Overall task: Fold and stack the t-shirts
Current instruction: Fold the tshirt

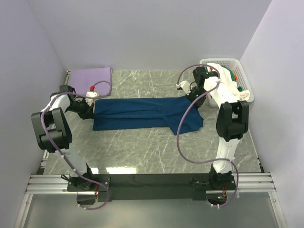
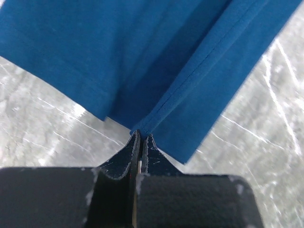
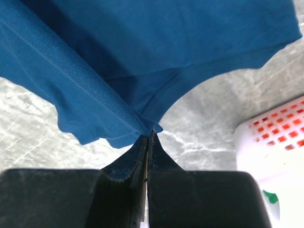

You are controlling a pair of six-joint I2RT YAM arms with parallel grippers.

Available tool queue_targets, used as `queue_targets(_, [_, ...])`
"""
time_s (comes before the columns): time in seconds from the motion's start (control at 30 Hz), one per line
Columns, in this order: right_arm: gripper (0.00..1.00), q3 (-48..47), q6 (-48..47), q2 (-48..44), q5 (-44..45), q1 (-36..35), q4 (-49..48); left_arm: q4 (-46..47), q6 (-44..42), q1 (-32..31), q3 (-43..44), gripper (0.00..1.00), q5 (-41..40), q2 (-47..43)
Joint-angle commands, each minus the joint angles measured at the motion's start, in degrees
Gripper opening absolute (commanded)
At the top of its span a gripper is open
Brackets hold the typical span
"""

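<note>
While both pairs of jaws are clamped on opposite ends of the dark navy-blue cloth t-shirt (image 1: 137, 114) stretched across the grey marbled table (image 1: 142, 152), hold it taut and lower both ends together.

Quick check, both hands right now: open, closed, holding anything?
Left hand: closed, pinching an edge of the navy tee.
Right hand: closed, pinching the same tee.

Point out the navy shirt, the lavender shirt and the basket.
navy shirt (image 1: 137, 113): top view, middle of the cloth stretched between the arms.
lavender shirt (image 1: 90, 77): top view, middle of the cloth at the far left.
basket (image 1: 229, 60): top view, far rim.
</note>
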State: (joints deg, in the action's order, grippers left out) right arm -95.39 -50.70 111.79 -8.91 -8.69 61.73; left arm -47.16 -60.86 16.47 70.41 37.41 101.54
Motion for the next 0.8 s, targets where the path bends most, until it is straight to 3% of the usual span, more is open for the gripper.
queue_targets(0.0, [0.00, -4.36, 0.33, 2.29, 1.70, 0.69, 1.28, 3.64, 3.81, 0.23, 3.59, 0.01, 0.91, 2.95])
queue_targets(0.27, [0.00, -6.39, 3.06, 7.48, 3.28, 0.60, -1.70, 7.69, 7.51, -1.44, 5.35, 0.01, -1.19, 7.18])
queue_targets(0.3, [0.00, -6.03, 3.32, 7.57, 3.63, 0.52, -2.23, 7.61, 7.69, -1.70, 5.44, 0.02, -1.81, 7.88])
queue_targets(0.33, [0.02, -5.94, 4.37, 7.74, 4.59, 0.43, -3.36, 7.78, 8.21, -2.31, 5.70, 0.09, -2.42, 8.15])
queue_targets(0.4, [0.18, -6.38, 5.69, 8.09, 4.69, 0.43, -3.90, 7.78, 9.53, -2.41, 5.96, 0.20, -3.13, 8.76])
queue_targets(0.43, [0.21, -7.17, 7.18, 7.92, 4.60, 0.51, -4.25, 8.04, 10.14, -2.41, 5.88, 0.31, -3.65, 8.59])
queue_targets(0.5, [0.34, -7.87, 8.59, 6.69, 4.25, 0.52, -4.60, 8.49, 11.82, -2.41, 5.88, 0.34, -3.83, 7.45])
queue_targets(0.6, [0.45, -10.59, 11.93, 4.32, 2.85, 1.04, -4.26, 8.40, 13.31, -1.53, 5.18, 0.40, -2.78, 3.60])
queue_targets(0.77, [0.46, -13.68, 15.72, 2.30, -4.96, 3.41, 3.38, 8.66, 16.02, -1.61, 1.32, 0.46, 0.29, -5.80])
